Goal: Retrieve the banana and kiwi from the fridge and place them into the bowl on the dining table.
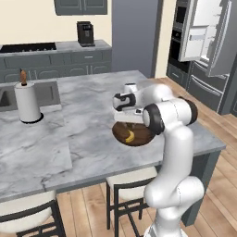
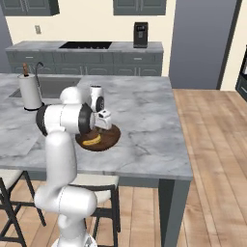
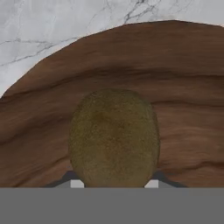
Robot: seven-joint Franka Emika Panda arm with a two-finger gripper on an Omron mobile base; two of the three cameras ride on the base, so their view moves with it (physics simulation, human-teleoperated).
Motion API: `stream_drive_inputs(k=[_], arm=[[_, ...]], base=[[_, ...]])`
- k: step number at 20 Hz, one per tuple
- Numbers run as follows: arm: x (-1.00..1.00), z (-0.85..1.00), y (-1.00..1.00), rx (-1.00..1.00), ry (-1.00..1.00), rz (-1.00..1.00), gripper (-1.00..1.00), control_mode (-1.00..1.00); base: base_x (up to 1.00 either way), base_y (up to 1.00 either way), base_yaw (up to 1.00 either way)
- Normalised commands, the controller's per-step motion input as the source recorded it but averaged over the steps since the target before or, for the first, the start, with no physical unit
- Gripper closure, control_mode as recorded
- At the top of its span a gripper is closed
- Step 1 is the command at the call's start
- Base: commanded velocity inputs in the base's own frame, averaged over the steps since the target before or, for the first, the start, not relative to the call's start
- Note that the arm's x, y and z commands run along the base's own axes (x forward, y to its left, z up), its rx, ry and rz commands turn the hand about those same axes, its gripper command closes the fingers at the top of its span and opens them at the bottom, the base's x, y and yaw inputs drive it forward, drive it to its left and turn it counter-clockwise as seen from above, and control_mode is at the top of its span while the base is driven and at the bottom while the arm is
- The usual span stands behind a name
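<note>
The dining table (image 1: pixel 88 115) is the largest thing here, a broad slab of grey-white marble with dark veins, and pale-seated stools (image 1: pixel 129 185) with dark frames stand tucked under its near edge. Behind it, at the far right of the left base view, the fridge (image 1: pixel 208 41) stands with a steel door swung open, its inside white. The white arm rises from the floor beside the table, bends sharply at its dark elbow joint and reaches back over the tabletop, so the hand hangs low, straight above the bowl (image 2: pixel 110 137). The bowl is shallow, round and dark brown with a streaked wood grain, and sits on the marble near the table's near edge. The banana (image 1: pixel 130 136), short, curved and yellow, lies inside the bowl on its near side. In the hand view the gripper (image 3: pixel 113 183) is clamped on the kiwi (image 3: pixel 113 138), a fuzzy olive-brown oval that sits between the two finger tips, just over the bowl's wooden floor. A white paper towel roll (image 1: pixel 27 102) stands upright further left on the table.
</note>
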Motion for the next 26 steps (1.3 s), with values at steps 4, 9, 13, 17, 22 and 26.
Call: stream_drive_inputs(k=[4, 9, 13, 17, 22, 26], arm=[[-0.89, 0.57, -0.01, 0.0, -0.25, -0.13, -1.0, -1.0], [-0.97, 0.63, -0.13, 0.0, -0.25, -0.13, -1.0, -1.0], [-1.0, 0.98, -0.37, 0.0, -0.4, -0.05, -1.0, -1.0], [-1.0, 1.0, -0.35, 0.0, -0.51, 0.0, -1.0, -1.0], [-1.0, 0.94, -0.2, 0.0, -0.23, 0.08, -1.0, -1.0], [-1.0, 0.65, -0.13, 0.0, -0.05, 0.14, -1.0, -1.0]], base=[[0.0, 0.0, 0.0], [0.0, 0.0, 0.0], [0.0, 0.0, 0.0], [0.0, 0.0, 0.0], [0.0, 0.0, 0.0], [0.0, 0.0, 0.0]])
